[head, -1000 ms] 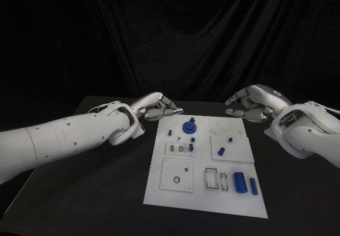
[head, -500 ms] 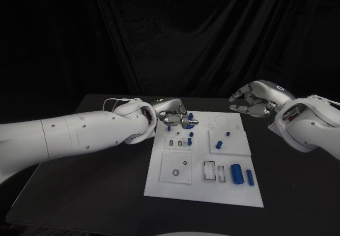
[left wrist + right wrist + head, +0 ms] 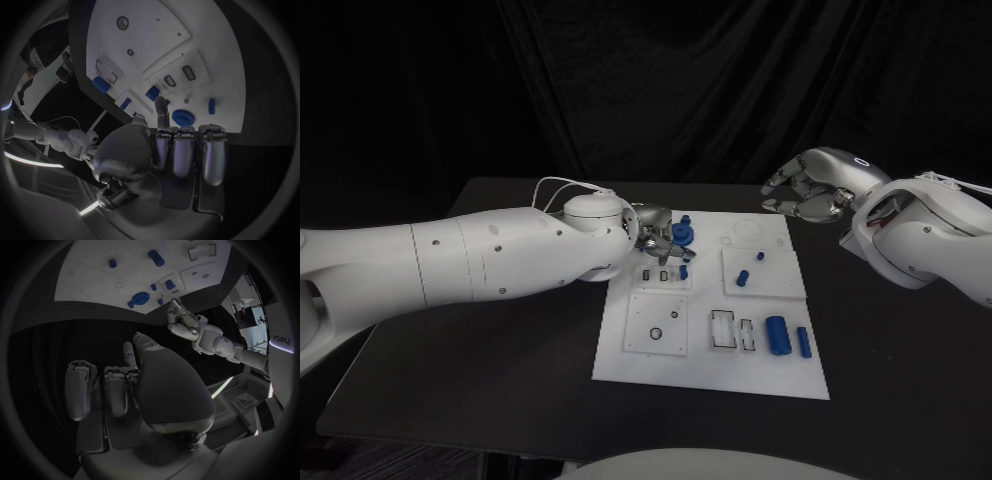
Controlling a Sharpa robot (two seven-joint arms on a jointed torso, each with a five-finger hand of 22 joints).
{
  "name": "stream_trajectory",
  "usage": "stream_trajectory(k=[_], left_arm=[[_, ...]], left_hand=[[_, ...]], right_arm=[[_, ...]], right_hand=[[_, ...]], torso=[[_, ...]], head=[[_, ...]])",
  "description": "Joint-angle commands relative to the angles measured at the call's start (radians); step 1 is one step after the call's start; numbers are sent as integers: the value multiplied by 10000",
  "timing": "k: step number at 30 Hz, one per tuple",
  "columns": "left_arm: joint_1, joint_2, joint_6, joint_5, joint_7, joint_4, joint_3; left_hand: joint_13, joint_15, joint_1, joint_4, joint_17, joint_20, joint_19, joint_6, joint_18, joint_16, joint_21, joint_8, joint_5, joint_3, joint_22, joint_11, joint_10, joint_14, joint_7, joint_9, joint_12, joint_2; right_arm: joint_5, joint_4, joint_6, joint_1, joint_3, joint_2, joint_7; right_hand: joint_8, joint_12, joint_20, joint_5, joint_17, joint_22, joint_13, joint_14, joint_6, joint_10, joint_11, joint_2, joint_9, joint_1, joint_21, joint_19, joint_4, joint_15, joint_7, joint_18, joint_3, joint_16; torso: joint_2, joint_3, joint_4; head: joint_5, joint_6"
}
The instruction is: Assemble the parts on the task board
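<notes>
The task board (image 3: 711,375) is plain white, with small dark-outlined slots and rings marked on its raised white panels. The parts are blue: a round knob (image 3: 684,232) toward twelve o'clock and two cylinders (image 3: 777,332) toward four o'clock. The table (image 3: 473,340) is black, the backdrop curtain (image 3: 646,90) black too. Both arms are white; the left hand (image 3: 659,235) and right hand (image 3: 805,195) are silver.

- A black table (image 3: 473,340) takes up the lower half of the head view.
- A black curtain (image 3: 646,90) hangs in folds just behind the table's far edge and spans its whole width.
- The curtain rises well above the table.
</notes>
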Motion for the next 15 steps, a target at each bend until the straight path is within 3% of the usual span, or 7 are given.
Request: stream_trajectory(k=[1,3,7,10,15], left_arm=[[13,135,680,66,-1167,-27,8],[11,211,727,266,-1271,-53,7],[-7,340,623,463,-1253,-118,5],[-32,405,397,533,-1153,-130,3],[-67,478,-71,586,-870,-103,2]], left_hand=[[2629,-92,-82,-21,2630,-89,1052,-48,-61,26,30,23,8,-46,2630,-71,1055,1057,2,60,35,44],[2629,-99,-20,-43,2630,-94,1052,-77,-61,26,30,-17,86,-31,2630,-74,1055,1057,2,122,35,67],[2629,-104,184,-75,2630,-101,1052,-149,-61,26,30,-145,310,15,2630,-73,1055,1057,11,259,35,79],[2629,-110,327,-85,2630,-106,1052,-141,-61,26,30,-222,559,39,2630,-77,1055,1057,5,374,35,56],[2629,-115,502,-98,2630,-112,1052,-142,-61,26,30,-310,817,69,2630,-84,1055,1057,1,488,35,11]], right_arm=[[-11,-34,199,-56,8,12,-327],[-11,-59,215,-79,8,27,-335],[-11,-96,212,-120,8,50,-333],[-11,-112,198,-145,8,64,-325],[-12,-118,223,-168,8,67,-353]], right_hand=[[-26,27,82,87,2635,2204,2633,1050,72,1025,71,87,-11,41,-58,388,-17,84,-27,83,73,25],[-27,27,84,104,2635,2203,2633,1050,76,1025,73,90,-13,47,-59,387,-22,86,-25,83,77,25],[-30,27,86,126,2635,2201,2633,1050,77,1025,77,95,-15,54,-65,384,-28,89,-23,85,83,25],[-36,27,91,166,2635,2196,2633,1050,79,1025,86,98,-20,67,-80,376,-41,94,-18,88,90,25],[-39,27,94,191,2635,2195,2633,1050,81,1025,90,101,-23,73,-84,374,-47,98,-13,90,95,25]], torso=[[-18,24,-15],[-29,47,-40],[-28,38,-22],[-28,55,-53],[-32,41,-7]], head=[[-10,-179],[14,-275],[11,-406],[-10,-506],[-126,-664]])
